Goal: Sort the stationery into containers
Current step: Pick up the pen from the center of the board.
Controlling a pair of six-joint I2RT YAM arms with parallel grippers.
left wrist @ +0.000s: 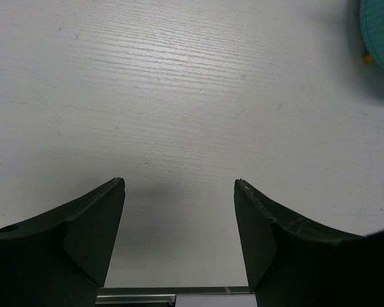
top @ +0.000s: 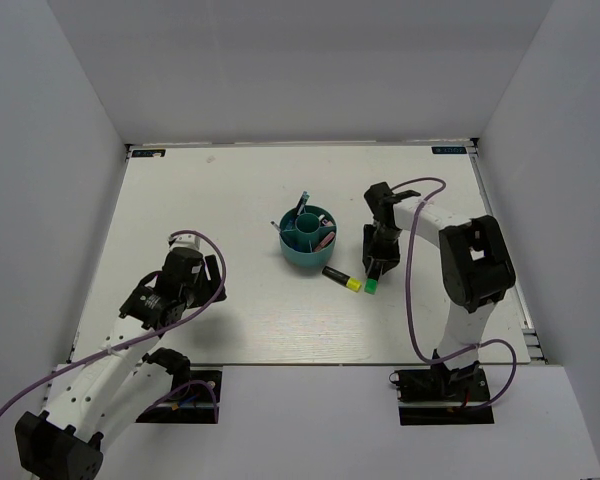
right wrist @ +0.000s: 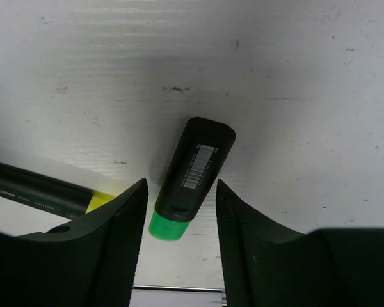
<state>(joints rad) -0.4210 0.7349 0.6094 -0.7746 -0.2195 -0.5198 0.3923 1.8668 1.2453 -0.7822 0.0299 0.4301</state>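
Stubby black plastic marker with green cap (right wrist: 193, 167) lies flat between the right gripper's (right wrist: 181, 187) narrowly parted jaws, straddled ready for closing; the left gripper's (left wrist: 179, 184) jaws gape wide, empty.

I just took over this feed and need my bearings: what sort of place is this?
Most likely a lab robot test cell, not an office: a white wood-grain tabletop boxed in by plain white panel walls, with a round teal plastic desk organizer and a green-capped black marker laid out on it.
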